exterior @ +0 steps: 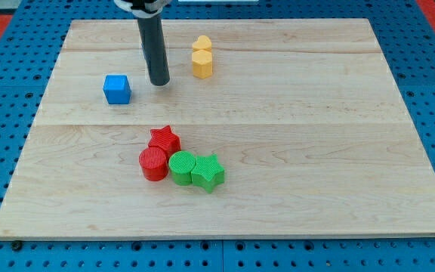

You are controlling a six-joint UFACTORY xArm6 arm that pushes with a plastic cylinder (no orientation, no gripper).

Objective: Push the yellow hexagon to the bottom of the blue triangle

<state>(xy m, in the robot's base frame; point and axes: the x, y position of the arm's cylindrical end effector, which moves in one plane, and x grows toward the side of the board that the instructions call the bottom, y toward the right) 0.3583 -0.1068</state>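
- Two yellow blocks sit touching near the view's top, just right of centre: the yellow heart [202, 43] behind, and the yellow hexagon [202, 63] in front of it.
- My tip [159, 81] rests on the board to the view's left of that yellow pair, near but apart from both, holding nothing and touching no block.
- One blue block [117, 89] lies further to the view's left, slightly lower than my tip; it reads as a cube from here, and my tip stands between it and the yellow pair.
- Four blocks huddle together well below, toward the view's bottom: a red star [164, 140], a red cylinder [153, 163] touching it in front, a green cylinder [181, 168] beside that, and a green star [208, 173] at the cluster's right end.
- All rest on a pale wooden board [338, 151].
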